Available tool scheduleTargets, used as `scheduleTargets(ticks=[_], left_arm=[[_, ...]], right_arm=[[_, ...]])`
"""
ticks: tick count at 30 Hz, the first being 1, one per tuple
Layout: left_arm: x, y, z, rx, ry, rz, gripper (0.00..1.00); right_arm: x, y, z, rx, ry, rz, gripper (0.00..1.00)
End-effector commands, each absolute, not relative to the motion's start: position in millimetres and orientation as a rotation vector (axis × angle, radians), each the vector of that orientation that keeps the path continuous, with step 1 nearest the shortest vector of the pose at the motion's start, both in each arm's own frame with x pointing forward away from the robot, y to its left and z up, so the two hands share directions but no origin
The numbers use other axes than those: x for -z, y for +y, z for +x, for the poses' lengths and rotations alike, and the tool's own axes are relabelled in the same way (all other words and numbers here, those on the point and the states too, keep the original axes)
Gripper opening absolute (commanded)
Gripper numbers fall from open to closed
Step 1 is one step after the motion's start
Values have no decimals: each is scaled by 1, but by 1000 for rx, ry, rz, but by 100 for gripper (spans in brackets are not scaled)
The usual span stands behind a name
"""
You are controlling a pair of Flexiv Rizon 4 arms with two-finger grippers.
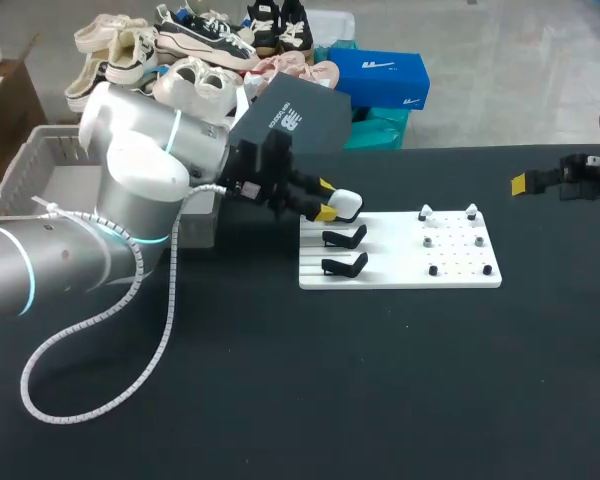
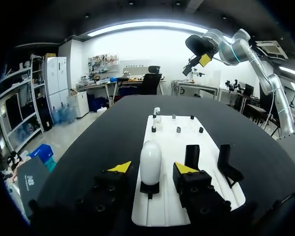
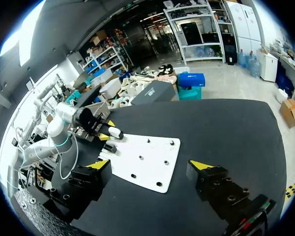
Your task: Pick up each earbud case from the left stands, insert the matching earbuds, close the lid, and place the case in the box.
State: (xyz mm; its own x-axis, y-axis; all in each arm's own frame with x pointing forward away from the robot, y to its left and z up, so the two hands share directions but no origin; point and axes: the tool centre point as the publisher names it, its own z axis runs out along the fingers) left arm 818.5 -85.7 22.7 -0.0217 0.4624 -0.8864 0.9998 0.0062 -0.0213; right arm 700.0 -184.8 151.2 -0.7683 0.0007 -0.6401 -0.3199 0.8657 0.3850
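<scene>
A white earbud case [image 1: 348, 204] stands upright on the rearmost stand of the white board [image 1: 400, 262]. My left gripper [image 1: 327, 199] straddles it, one yellow-tipped finger on each side. In the left wrist view the case [image 2: 150, 161] sits between the fingers [image 2: 120, 167] with a gap on both sides, so the gripper is open. Two black stands [image 1: 345, 237] [image 1: 345, 265] in front of it are empty. Small earbuds [image 1: 425, 213] [image 1: 471, 211] sit on pegs at the board's right end. My right gripper [image 1: 540, 182] hangs open, far off to the right and clear of the board.
A grey bin [image 1: 25, 165] stands at the table's far left, behind my left arm. The arm's white cable [image 1: 100, 330] loops down over the black tabletop. In the right wrist view the board [image 3: 152, 152] lies ahead of the right gripper [image 3: 150, 164].
</scene>
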Motion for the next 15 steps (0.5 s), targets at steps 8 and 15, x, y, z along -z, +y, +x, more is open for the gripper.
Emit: scheduleTargets(ticks=[8, 15], left_arm=[[-20, -87, 825, 989, 1580, 1544, 49], [-20, -88, 824, 993, 1574, 1544, 52]], right_arm=[[-151, -186, 701, -643, 2376, -233, 100], [-151, -186, 701, -643, 2376, -233, 100]])
